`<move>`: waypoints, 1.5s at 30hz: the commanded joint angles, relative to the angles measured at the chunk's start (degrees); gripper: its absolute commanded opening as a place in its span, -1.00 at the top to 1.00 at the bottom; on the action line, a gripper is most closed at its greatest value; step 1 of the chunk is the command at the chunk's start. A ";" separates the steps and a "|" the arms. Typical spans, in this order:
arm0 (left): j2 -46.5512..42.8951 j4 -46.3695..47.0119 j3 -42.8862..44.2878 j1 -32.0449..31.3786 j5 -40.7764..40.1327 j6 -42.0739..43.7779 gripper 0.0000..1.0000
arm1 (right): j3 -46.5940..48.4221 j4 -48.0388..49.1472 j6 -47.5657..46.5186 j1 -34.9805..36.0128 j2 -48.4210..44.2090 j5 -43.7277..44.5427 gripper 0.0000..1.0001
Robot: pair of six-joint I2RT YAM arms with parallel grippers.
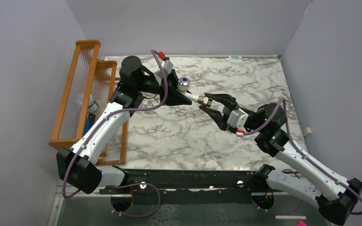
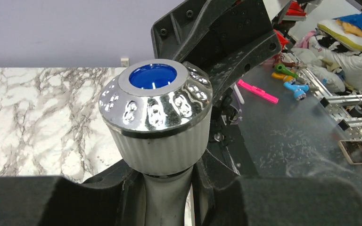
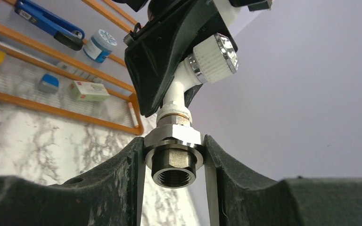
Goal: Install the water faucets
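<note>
The water faucet [image 1: 194, 97] hangs in the air over the marble table's middle, its silvery knob with a blue dot [image 1: 184, 84] pointing up. My left gripper [image 1: 185, 96] is shut on its white stem [image 2: 162, 202] just below the ribbed knob [image 2: 155, 108]. A metal nut-like fitting [image 3: 174, 160] sits on the faucet's threaded end, open threaded hole toward the right wrist camera. My right gripper [image 3: 174, 155] is shut on that fitting, both fingers touching its flange. From above, the fitting [image 1: 206, 101] sits between the two grippers' tips.
An orange wire rack [image 1: 82, 94] stands along the table's left edge, holding a blue tool [image 3: 49, 23], a small jar [image 3: 99, 44] and small boxes. Grey walls close in the left, back and right sides.
</note>
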 commanded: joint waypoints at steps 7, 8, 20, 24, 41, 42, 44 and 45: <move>-1.49 3.18 1.55 -0.50 0.98 5.41 1.00 | 2.17 -3.40 19.19 -0.08 -0.06 8.43 0.80; -1.42 3.16 1.64 -0.50 0.99 5.42 1.00 | 2.14 -3.48 18.88 -0.12 -0.05 8.57 0.80; -0.87 3.09 1.41 -0.50 -0.86 5.49 1.00 | 3.08 -9.18 4.53 -0.11 -4.93 3.80 -0.44; -0.18 2.26 0.78 -0.50 -3.55 5.87 1.00 | 2.22 -10.01 4.83 -0.14 -8.77 3.40 -0.46; 8.20 -7.91 -5.57 -0.52 -23.32 3.60 1.00 | 3.53 -22.51 51.21 -0.35 3.01 52.83 -0.40; 8.65 -7.73 -6.24 -0.55 -23.69 3.41 1.00 | 4.41 -24.29 51.97 -0.71 5.02 52.28 -0.40; 9.78 -7.69 -7.43 -0.52 -24.19 2.85 1.00 | 5.69 -26.41 53.53 -1.35 8.36 51.69 -0.41; 10.18 -6.99 -8.35 -0.55 -24.59 2.36 1.00 | 5.77 -26.54 53.88 -1.62 9.57 51.21 -0.42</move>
